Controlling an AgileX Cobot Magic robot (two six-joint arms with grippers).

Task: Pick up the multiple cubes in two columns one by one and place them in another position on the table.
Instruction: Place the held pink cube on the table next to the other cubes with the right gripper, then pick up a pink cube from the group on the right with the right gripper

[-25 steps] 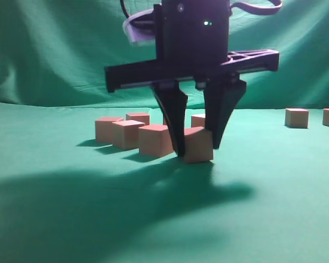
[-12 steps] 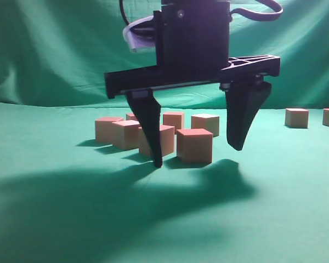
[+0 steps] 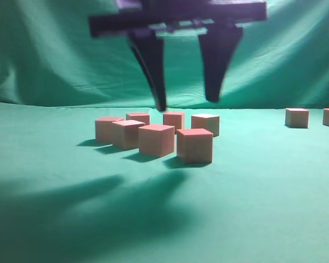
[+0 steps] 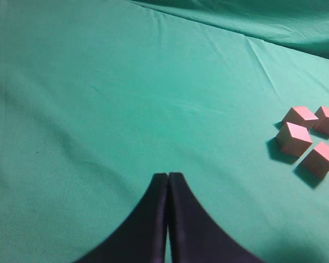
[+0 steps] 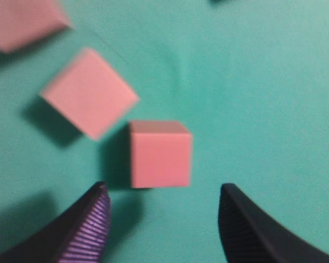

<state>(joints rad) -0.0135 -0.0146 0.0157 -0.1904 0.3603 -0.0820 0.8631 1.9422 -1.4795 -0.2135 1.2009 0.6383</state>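
Now that the right gripper (image 3: pixel 186 101) has lifted — nearest cube (image 3: pixel 195 145) stands free

The place looked like a robotics lab or staged recording set, not a home or shop. A broad flat worktop (image 3: pixel 274 208) was covered edge to edge in slightly wrinkled green cloth, and a draped green cloth backdrop (image 3: pixel 44 49) hung in folds behind it, closing off any view of a room. The only items laid out were small plain pinkish-tan matte cubes (image 3: pixel 195 145), identical to one another, like test pieces. A black robot gripper (image 3: pixel 186 101) hung above them, its jaws apart. No furniture or household goods were visible.
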